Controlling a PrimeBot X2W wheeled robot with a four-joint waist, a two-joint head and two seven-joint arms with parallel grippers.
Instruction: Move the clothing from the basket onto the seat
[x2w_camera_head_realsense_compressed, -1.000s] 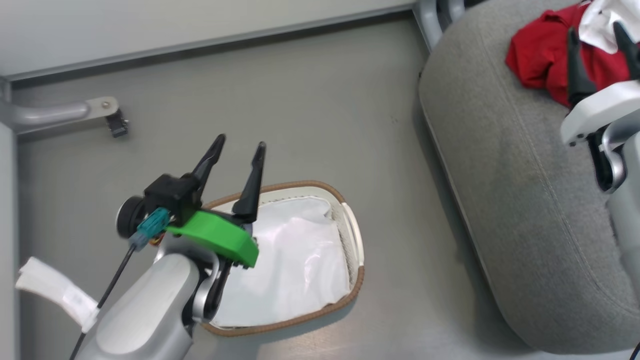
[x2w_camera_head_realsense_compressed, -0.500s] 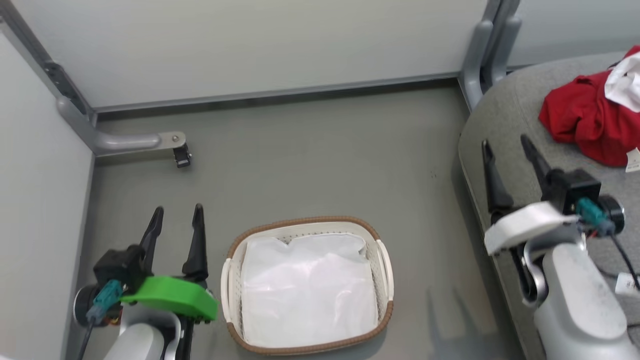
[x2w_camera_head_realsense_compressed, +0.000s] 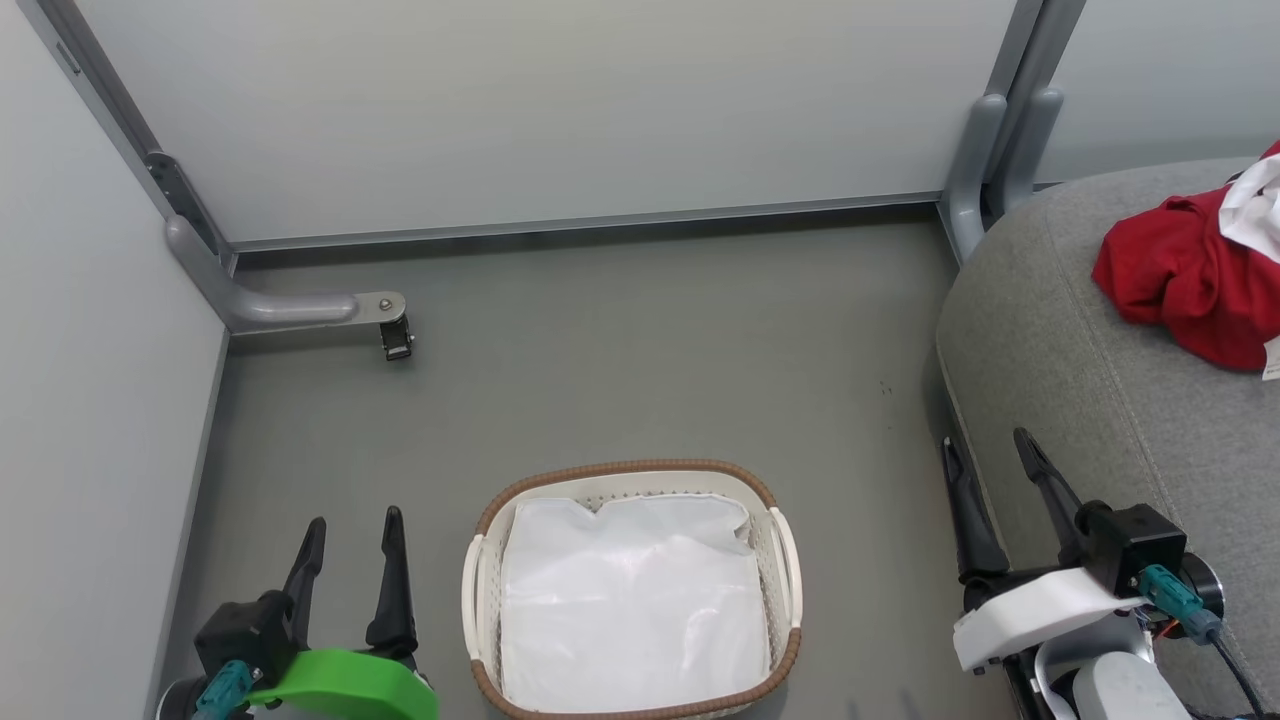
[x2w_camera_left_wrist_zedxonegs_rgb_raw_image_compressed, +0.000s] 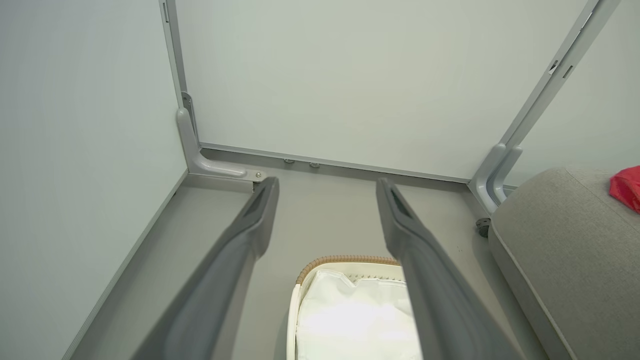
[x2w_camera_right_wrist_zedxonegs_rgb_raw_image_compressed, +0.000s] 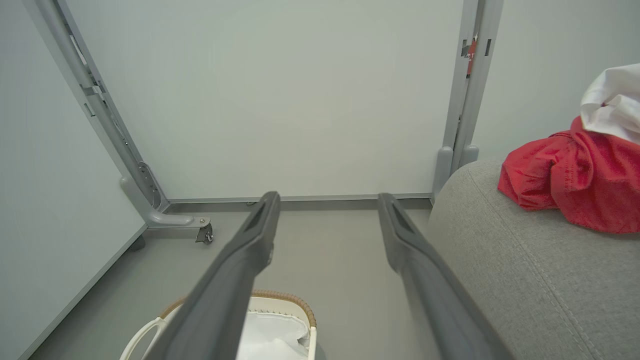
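The red clothing (x2w_camera_head_realsense_compressed: 1190, 280) lies bunched on the grey seat (x2w_camera_head_realsense_compressed: 1080, 380) at the right, with a white piece (x2w_camera_head_realsense_compressed: 1258, 205) on top; it is also in the right wrist view (x2w_camera_right_wrist_zedxonegs_rgb_raw_image_compressed: 570, 185). The white basket (x2w_camera_head_realsense_compressed: 785, 560) with a brown rim stands on the floor at bottom centre, holding only a flat white sheet (x2w_camera_head_realsense_compressed: 630, 610). My left gripper (x2w_camera_head_realsense_compressed: 350, 525) is open at the lower left, left of the basket. My right gripper (x2w_camera_head_realsense_compressed: 990, 450) is open at the lower right, beside the seat's front edge. Nothing is between either pair of fingers.
Pale partition walls close off the back and left. A grey bracket foot with a small caster (x2w_camera_head_realsense_compressed: 395, 340) juts from the left wall's base. A grey post (x2w_camera_head_realsense_compressed: 985, 170) stands at the back beside the seat. Grey floor (x2w_camera_head_realsense_compressed: 640, 350) lies between basket and wall.
The head camera has swung and tilted up, so the whole picture shifted. Both arms have drawn back low to the picture's bottom corners; the right gripper has come off the clothing on the seat.
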